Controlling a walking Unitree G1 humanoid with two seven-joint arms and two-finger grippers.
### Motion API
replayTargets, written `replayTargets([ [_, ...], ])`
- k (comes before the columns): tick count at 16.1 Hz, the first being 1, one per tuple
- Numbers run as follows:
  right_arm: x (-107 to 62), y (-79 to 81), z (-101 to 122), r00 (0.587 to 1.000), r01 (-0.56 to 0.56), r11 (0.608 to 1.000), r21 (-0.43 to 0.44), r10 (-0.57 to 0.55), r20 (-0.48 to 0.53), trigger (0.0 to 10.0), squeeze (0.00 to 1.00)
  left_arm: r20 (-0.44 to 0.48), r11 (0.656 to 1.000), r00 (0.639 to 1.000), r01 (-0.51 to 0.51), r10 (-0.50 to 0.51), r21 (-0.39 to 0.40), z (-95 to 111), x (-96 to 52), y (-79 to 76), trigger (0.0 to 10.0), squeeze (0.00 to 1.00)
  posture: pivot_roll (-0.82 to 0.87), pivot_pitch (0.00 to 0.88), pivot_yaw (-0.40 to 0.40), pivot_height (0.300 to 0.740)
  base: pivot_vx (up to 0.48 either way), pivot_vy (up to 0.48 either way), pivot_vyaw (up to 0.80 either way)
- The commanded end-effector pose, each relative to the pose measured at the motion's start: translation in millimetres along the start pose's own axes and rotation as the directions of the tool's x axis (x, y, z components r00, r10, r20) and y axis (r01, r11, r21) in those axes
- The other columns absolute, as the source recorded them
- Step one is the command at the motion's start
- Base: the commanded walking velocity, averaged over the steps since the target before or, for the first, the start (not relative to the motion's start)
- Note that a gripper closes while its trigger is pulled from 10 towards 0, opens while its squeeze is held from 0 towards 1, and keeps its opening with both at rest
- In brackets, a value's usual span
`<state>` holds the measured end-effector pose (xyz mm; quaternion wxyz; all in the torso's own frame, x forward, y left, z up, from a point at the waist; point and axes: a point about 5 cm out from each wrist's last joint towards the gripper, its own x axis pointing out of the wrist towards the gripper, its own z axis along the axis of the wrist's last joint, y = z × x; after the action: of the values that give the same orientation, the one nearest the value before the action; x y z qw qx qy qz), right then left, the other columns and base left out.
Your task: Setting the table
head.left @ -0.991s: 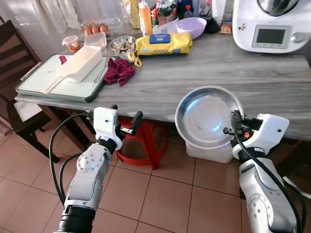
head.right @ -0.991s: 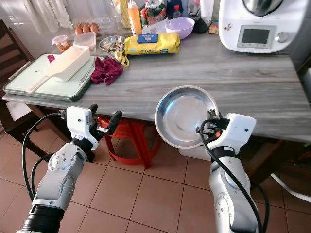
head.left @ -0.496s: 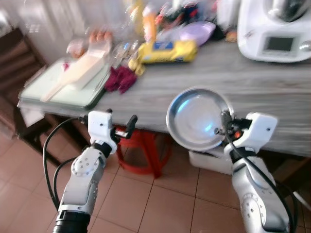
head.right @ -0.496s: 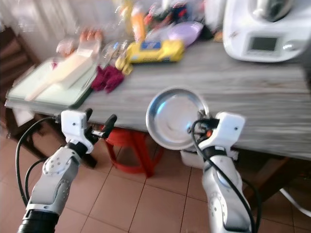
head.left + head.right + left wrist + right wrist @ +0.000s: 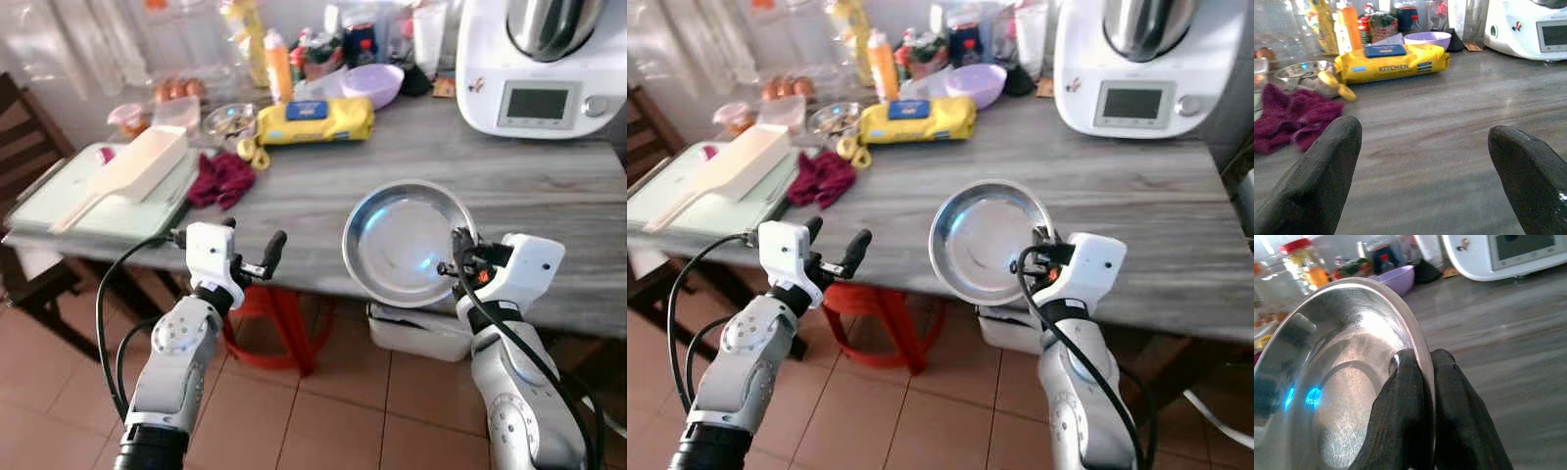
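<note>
Steel catches the light at centre right of the head views, where the right gripper pinches the rim of a shallow metal plate; in the right wrist view one black finger lies inside the dish and the other behind its edge, closed tight on it. The plate is tilted up on edge and held in the air in front of the near edge of the grey wooden table, not yet resting on it.

Compared with a second ago, the whole scene has slid and the table fills more of the frame; half a second ago the picture was smeared, now it is still slightly blurred. That reads as the robot having stepped closer and still moving, not as the things on the table moving. The plate keeps the same tilt in the same grip.

For the task, this probably means the approach is nearly over and the bare stretch of table behind the plate is within reach for laying it flat.

At lower left, the left gripper is raised near the table edge, fingers spread wide and holding nothing, with a yellow packet and a red cloth beyond it
</note>
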<state>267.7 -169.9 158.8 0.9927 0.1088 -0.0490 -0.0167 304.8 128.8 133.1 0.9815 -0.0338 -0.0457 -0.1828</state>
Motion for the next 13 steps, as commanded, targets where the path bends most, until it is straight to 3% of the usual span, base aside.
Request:
replayTargets([
  [1, -0.5, -0.8, 6, 1.000, 0.010, 1.000, -0.003, -0.010, 0.028, 10.0, 0.00, -0.007, 1.000, 1.000, 0.013, -0.013, 0.007, 1, 0.1, -0.4, 10.0, 0.00, -0.18, 0.097, 0.135, 0.740, 0.307, 0.000, 0.00],
  [4, -0.1, -0.8, 6, 1.000, 0.011, 1.000, -0.001, -0.011, 0.029, 10.0, 0.00, -0.010, 1.000, 1.000, 0.014, -0.014, 0.006, 0, -0.2, -1.1, 10.0, 0.00, -0.18, 0.101, 0.135, 0.740, 0.309, 0.000, 0.00],
  [8, -1.6, -0.2, 4, 1.000, 0.014, 1.000, 0.003, -0.014, 0.022, 10.0, 0.00, -0.006, 1.000, 1.000, 0.015, -0.015, -0.008, 0, -4.2, -0.3, 10.0, 0.00, -0.18, 0.107, 0.134, 0.740, 0.000, 0.000, 0.00],
  [13, -0.8, -0.9, 1, 1.000, 0.021, 1.000, 0.008, -0.021, 0.015, 10.0, 0.00, -0.063, 0.999, 0.997, 0.046, -0.045, 0.017, -6, -22.8, 13.1, 10.0, 0.00, -0.17, 0.113, 0.135, 0.740, 0.000, 0.000, 0.00],
])
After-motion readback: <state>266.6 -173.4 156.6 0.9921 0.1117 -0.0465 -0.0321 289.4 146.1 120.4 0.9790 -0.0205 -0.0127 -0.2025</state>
